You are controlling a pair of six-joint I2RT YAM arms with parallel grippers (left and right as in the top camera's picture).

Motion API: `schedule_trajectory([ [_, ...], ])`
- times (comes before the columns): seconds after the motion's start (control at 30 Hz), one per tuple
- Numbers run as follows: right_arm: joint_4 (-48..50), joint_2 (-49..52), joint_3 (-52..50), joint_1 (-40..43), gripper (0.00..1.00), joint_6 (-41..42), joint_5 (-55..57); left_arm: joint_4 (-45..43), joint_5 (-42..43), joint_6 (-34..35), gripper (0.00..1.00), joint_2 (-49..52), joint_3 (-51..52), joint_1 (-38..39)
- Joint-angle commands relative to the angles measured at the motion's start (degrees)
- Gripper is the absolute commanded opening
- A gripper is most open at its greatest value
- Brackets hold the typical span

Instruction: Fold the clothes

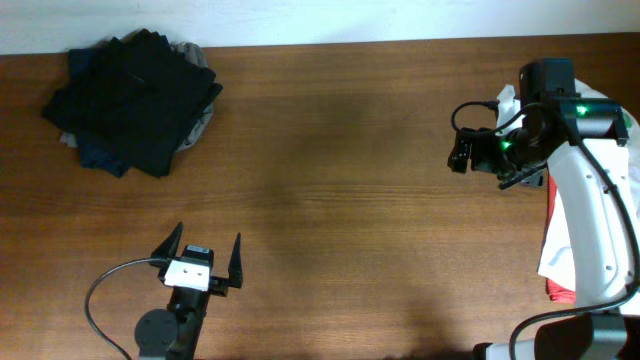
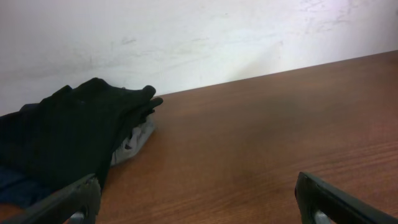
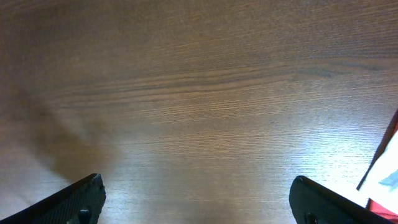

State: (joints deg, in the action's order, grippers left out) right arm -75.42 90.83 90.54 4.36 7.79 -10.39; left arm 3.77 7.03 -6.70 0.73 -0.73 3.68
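A stack of folded dark clothes point(image 1: 135, 98), black on top with grey and navy beneath, lies at the table's back left; it also shows at the left of the left wrist view point(image 2: 68, 137). A pile of unfolded white and red clothes point(image 1: 560, 255) lies at the right edge, partly hidden under the right arm; a corner of it shows in the right wrist view point(image 3: 385, 168). My left gripper point(image 1: 205, 258) is open and empty near the front edge, its fingers wide apart point(image 2: 199, 199). My right gripper point(image 1: 470, 155) is open and empty above bare wood point(image 3: 196, 199).
The wooden table point(image 1: 340, 200) spans the whole view, with a white wall point(image 2: 186, 37) behind its far edge. A black cable point(image 1: 105, 290) loops beside the left arm's base at the front left.
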Motion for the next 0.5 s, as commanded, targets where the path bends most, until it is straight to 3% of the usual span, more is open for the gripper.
schedule_trajectory([
  [0.0, -0.07, -0.02, 0.52, 0.22, 0.98, 0.44, 0.52, 0.2, 0.46, -1.14, 0.99, -0.44, 0.22, -0.22],
  [0.47, -0.04, 0.57, 0.5, 0.42, 0.98, 0.44, 0.52, 0.2, 0.48, -1.14, 0.99, -0.44, 0.22, -0.22],
])
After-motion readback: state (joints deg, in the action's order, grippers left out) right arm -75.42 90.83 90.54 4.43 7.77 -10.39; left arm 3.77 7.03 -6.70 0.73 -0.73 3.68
